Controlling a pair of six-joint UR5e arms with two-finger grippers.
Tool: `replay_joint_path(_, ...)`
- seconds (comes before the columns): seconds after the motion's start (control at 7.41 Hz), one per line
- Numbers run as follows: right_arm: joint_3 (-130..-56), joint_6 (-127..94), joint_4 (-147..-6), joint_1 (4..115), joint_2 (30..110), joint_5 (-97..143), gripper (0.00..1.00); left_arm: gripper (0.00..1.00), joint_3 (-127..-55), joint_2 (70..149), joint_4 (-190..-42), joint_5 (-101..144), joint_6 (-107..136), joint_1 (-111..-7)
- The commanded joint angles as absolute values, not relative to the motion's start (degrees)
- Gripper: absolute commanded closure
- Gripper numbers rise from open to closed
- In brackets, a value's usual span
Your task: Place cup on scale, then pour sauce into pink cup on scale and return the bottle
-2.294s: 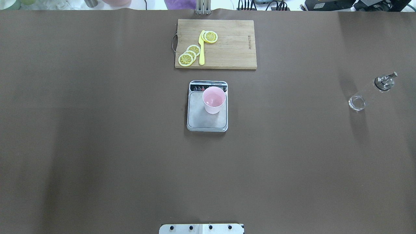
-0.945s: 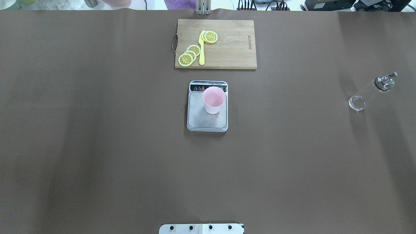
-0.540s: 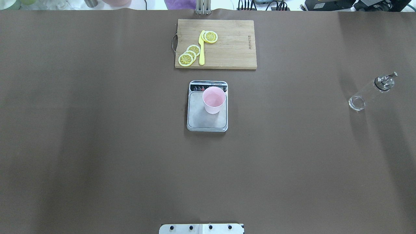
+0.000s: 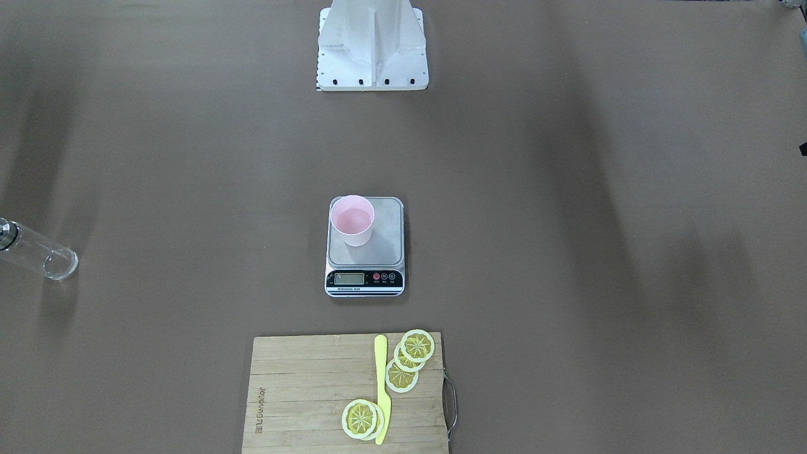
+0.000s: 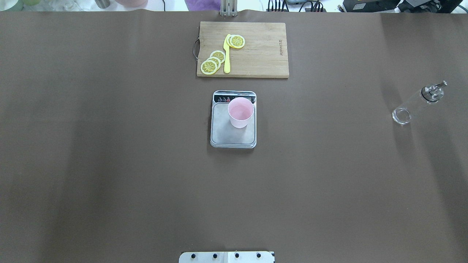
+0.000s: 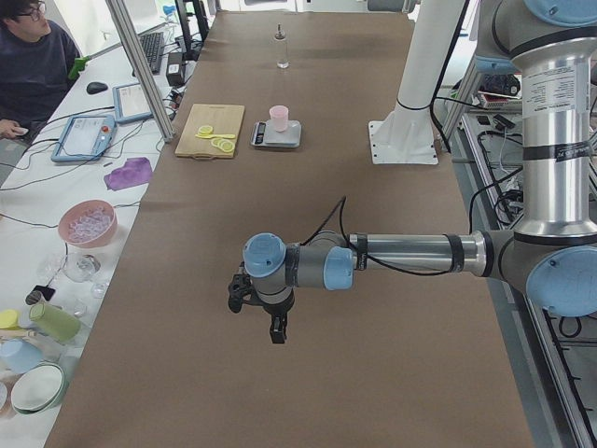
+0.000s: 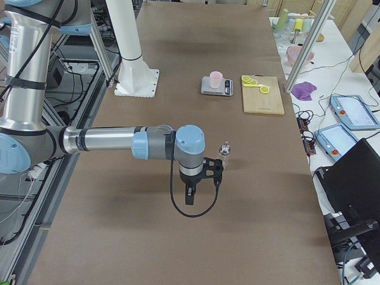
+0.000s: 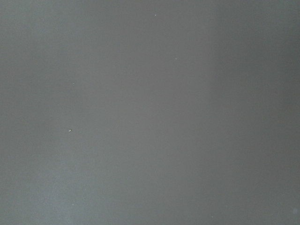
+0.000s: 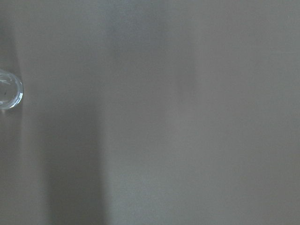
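The pink cup (image 5: 240, 111) stands upright on the far right part of the scale (image 5: 226, 133), next to its button strip; both also show in the front view, cup (image 4: 352, 219) and scale (image 4: 384, 246). The clear bottle (image 5: 416, 104) stands upright on the table far to the right, free of any grip, and looks empty. My right gripper (image 7: 202, 187) hangs over the table close beside the bottle (image 7: 224, 151), apart from it. My left gripper (image 6: 261, 313) hangs over bare table far from the scale. I cannot tell whether either is open or shut.
A bamboo cutting board (image 5: 256, 54) with lemon slices (image 5: 212, 62) and a yellow knife (image 5: 227, 54) lies beyond the scale. The robot's base plate (image 5: 226, 256) sits at the near edge. The bottle's base shows at the left edge of the right wrist view (image 9: 7, 89).
The cup, scale and bottle have not moved. Only the faint shadows on the table around the bottle have shifted.
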State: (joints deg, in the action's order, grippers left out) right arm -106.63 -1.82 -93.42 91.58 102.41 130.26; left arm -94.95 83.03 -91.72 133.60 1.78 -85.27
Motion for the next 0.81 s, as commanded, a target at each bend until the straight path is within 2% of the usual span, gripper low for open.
replay_joint_path(0.0,-103.3,-1.7,-93.3,91.6,102.3,129.9,0.0,0.02,-94.9,83.1,-91.8,133.6,1.8,-85.3)
replay_joint_path(0.54,-102.9,-2.1,-92.7,91.0,99.4,130.0,0.0,0.02,-96.5,84.5,-92.3,134.2,1.8,-85.3)
replay_joint_path(0.67,-102.8,-2.1,-92.8,89.9,98.3,130.4,0.0,0.02,-99.5,84.5,-92.3,133.8,1.8,-85.3)
